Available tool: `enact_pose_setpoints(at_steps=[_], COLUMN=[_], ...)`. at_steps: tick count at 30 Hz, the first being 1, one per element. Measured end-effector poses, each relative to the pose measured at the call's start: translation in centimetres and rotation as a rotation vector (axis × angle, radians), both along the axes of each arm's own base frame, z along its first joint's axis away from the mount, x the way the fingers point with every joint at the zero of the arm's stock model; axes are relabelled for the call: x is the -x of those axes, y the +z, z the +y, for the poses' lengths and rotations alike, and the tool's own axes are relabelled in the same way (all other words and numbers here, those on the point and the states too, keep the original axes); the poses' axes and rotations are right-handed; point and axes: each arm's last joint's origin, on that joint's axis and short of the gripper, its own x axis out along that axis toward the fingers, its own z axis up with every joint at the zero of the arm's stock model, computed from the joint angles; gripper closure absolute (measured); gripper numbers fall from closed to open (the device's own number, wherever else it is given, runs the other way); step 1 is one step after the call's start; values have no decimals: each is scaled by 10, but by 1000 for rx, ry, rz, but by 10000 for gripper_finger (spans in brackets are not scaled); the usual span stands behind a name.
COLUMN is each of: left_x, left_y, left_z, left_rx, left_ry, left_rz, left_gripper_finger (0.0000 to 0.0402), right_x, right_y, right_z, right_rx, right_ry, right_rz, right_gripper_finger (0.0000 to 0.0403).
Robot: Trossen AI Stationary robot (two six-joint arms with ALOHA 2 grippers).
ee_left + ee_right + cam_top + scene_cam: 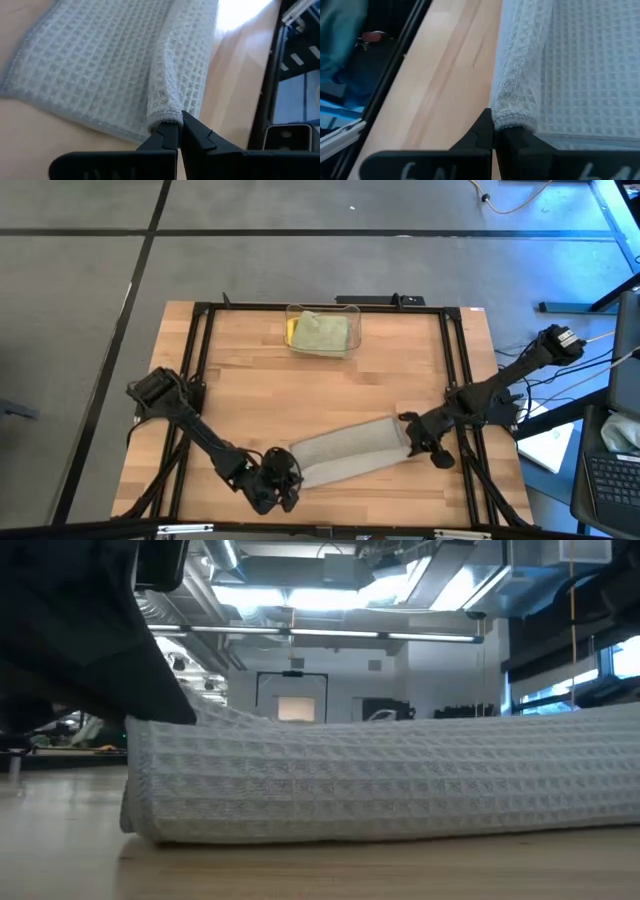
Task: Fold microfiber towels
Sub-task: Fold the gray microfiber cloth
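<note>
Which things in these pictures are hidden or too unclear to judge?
- High view: how many towels lie in the bin; they are stacked, only sage and a yellow edge show.
- Low view: the bin, hidden behind the grey towel.
- Wrist views: the grey towel's far ends, cut off by picture edges.

towel (pixel 345 453) on table (pixel 250 400), bin (pixel 322 330) behind

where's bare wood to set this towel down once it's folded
Bare wood lies between the clear bin and the grey towel, plus the table's left middle. The front is crowded: left gripper and right gripper each pinch a towel end.
</note>
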Motion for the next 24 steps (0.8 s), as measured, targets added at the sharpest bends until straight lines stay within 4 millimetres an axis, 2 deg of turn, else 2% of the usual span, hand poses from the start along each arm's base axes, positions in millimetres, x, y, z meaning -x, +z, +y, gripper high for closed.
enact_pose_setpoints(at_steps=[11,24], left_x=[-11,-5], left_y=[-1,0], left_z=[15,6], left_rx=[-55,-45], left_ry=[0,-22], left_rz=[20,9], left_gripper_finger=[402,402], right_x=[2,0], right_y=[-5,0], right_z=[-6,-4], right_rx=[133,108], right_ry=[-106,-78], right_rz=[5,0], right_gripper_finger=[395,395])
